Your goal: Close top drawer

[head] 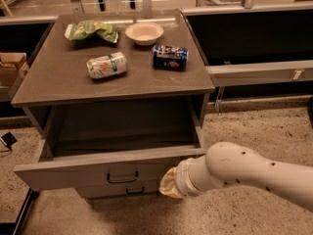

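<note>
Under the table (44, 89) top, the drawer (68, 173) stands pulled out toward the near side, with its grey floor and side walls in plain sight. Its front faces us, and the small dark handle (122, 177) sits at the middle. The pincer (167, 184) is at the right end of that front, low down and against or just beside the panel. The pale arm (244, 173) reaches in behind it from the right. Whether the pincer is wide or narrow, I cannot tell, since its pale end cover hides that. Judging by the placing, this is a push with the pincer's end on the flat front, not a grip on the handle.

Because the contact is well right of centre, the drawer may rack in its runners; its left end does look nearer than the right. The room behind the drawer box looks free, with nothing showing inside to foul the frame. A lower drawer's handle (128, 191) sits just beneath, so the pincer should keep above that seam. On the table, the bag (90, 31), bowl (144, 33) and two cans (170, 58) lie well back from the near edge, clear of the travel.
</note>
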Robot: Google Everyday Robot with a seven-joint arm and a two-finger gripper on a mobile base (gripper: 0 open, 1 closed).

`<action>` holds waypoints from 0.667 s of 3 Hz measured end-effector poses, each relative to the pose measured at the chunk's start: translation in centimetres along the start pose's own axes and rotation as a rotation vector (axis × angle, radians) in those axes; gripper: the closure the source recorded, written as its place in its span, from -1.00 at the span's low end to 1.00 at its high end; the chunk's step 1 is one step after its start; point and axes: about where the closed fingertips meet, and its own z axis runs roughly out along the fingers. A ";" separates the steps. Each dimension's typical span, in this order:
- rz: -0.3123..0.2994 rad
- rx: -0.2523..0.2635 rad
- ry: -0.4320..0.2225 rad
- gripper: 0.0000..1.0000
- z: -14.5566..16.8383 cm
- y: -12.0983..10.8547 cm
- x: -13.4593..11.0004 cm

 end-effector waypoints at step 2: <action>-0.035 0.127 -0.136 1.00 0.1 -3.9 -1.2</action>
